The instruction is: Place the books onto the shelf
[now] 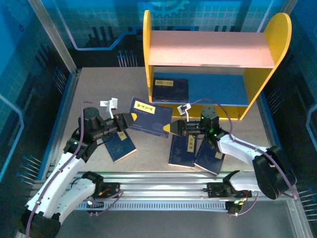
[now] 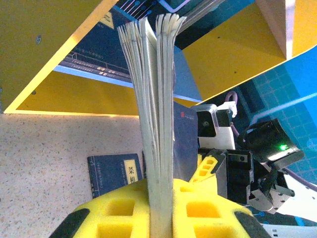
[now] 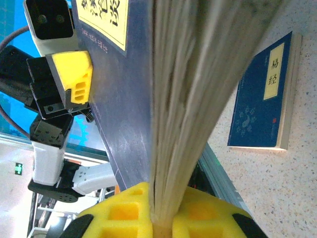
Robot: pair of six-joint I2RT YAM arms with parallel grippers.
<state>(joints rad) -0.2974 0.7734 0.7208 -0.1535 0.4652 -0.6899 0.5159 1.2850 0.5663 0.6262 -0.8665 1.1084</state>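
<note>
The left tool [image 1: 130, 122] and the right tool [image 1: 171, 128] are both clamped on 1 held book [image 1: 150, 115], each pinching an opposite edge. It hangs between them above the tabletop [image 1: 99, 94], just in front of the shelf [image 1: 208, 49]. Another book [image 1: 170, 89] already lies on the shelf's blue lower board [image 1: 223, 91]. 3 spare books lie flat on the tabletop, 1 by the left arm [image 1: 120, 145] and 2 side by side [image 1: 181, 151] by the right arm.

With 2 tools on 1 book, any mismatch in their motion would likely twist it, tear it, or drag it out of 1 grip. The pages [image 2: 148, 74] are fanned apart, but the hold looks firm. Sheets or the cover could flop open and catch on a yellow side panel or the top board going in. A low entry could also shove the book lying on the lower board.

The top view gives the layout: the shelf opening, the shelved book and the spare books. It does not show how the pads bite. The wrist views do, with pages squeezed between yellow pads [image 3: 119, 210], though the right wrist view is blurred. Each also looks across the book at the other tool.
</note>
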